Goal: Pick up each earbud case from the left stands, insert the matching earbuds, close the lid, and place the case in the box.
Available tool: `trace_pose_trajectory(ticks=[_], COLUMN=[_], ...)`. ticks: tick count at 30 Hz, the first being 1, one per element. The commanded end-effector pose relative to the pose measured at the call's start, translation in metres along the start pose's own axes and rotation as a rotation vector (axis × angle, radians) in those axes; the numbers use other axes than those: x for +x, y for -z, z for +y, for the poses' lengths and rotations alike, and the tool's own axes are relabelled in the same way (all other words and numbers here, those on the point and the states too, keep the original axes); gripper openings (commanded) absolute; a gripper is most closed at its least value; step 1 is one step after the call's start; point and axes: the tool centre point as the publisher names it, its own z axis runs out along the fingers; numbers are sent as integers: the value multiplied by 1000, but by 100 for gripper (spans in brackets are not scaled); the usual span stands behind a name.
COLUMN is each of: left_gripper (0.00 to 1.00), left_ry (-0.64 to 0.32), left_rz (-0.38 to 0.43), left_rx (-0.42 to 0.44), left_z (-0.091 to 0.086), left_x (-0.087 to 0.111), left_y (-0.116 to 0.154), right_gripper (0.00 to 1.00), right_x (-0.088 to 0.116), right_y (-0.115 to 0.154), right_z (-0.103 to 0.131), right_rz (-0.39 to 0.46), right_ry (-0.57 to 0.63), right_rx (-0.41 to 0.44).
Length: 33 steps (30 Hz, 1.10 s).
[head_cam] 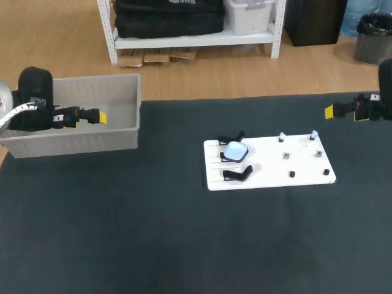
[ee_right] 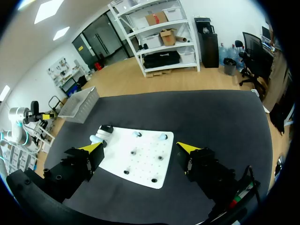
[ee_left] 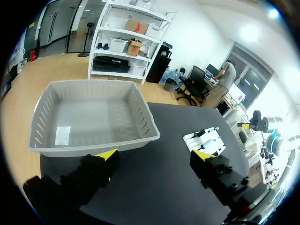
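The left gripper (ee_left: 154, 154) had its jaws wide open, and nothing was between the two yellow fingertips (ee_left: 107, 154). It hung above the rear left corner of the worktop (head_cam: 122, 245), over the grey box (head_cam: 73, 142) that stood there. In the left wrist view the box was just ahead of the fingers, and its floor was bare except for a pale label.

The right gripper (ee_right: 139, 149) was also wide open and held nothing. It was at the right edge of the worktop, toward the rear, well apart from everything on it. In the right wrist view the white board (head_cam: 263, 164) lay ahead of its fingers.

The white board lay flat a little right of the middle of the worktop. The earbud case (head_cam: 235, 150), pale blue-white and rounded, sat on the left part of this board. A black stand (head_cam: 231, 138) was just behind it, and another black stand (head_cam: 237, 174) just in front of it, toward the near edge. Two pale earbuds (head_cam: 282, 136) stood upright on the right part of the board, along its rear edge. Four small dark pegs (head_cam: 292, 174) stood nearer to the board's front edge. Neither gripper touched the case, the earbuds or the box.
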Motion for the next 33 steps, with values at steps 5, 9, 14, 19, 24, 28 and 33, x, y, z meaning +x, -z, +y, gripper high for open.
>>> trace_pose_trajectory(ticks=[5, 9, 14, 19, 24, 28, 33], left_gripper=[100, 100, 100, 100, 100, 100, 100], left_ry=[2, 2, 2, -15, -125, -284, -454], left_rz=[5, 5, 5, 10, -4, 6, 11], left_rx=[-6, -6, -6, 5, 76, 144, 233], left_z=[-1, -1, -1, -2, -19, -36, -54], left_x=[-1, -1, -1, -1, -6, -11, -14], left_y=[1, 1, 1, 0, -4, -14, -29], right_gripper=[100, 100, 100, 100, 100, 100, 100], right_x=[0, 0, 0, 0, 0, 0, 0], right_y=[0, 0, 0, 0, 0, 0, 0], right_z=[-1, -1, -1, -1, -1, -1, -1], right_rz=[1, 1, 1, 1, 1, 1, 1], right_ry=[1, 1, 1, 1, 1, 1, 1], right_rx=[-2, -2, -2, -2, -2, -2, -2])
